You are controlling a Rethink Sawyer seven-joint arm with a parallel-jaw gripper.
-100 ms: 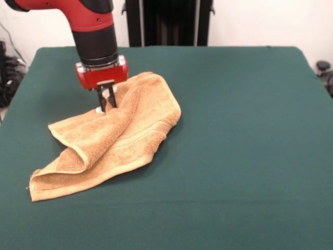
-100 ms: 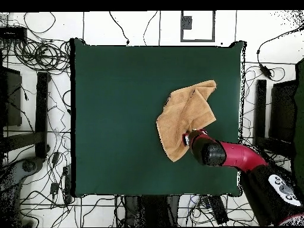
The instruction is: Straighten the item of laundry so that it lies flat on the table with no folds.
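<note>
The item of laundry (image 1: 125, 130) is a tan-orange towel lying crumpled on the left half of the green table (image 1: 234, 130). It is folded over itself, with a thick roll along its left edge and a woven band showing near its right edge. My gripper (image 1: 106, 105) comes straight down onto the towel's far left edge. Its two dark fingers stand close together, pinching the cloth beside a small white tag (image 1: 99, 110). In the overhead view the towel (image 2: 187, 113) lies right of the table's (image 2: 119, 107) centre, and the arm covers most of the gripper (image 2: 188, 139).
The red and black arm (image 2: 237, 157) reaches in over the table's lower right corner in the overhead view. Cables and dark equipment (image 2: 35, 119) lie on the floor around the table. A black stand (image 1: 166, 21) rises behind the table's far edge.
</note>
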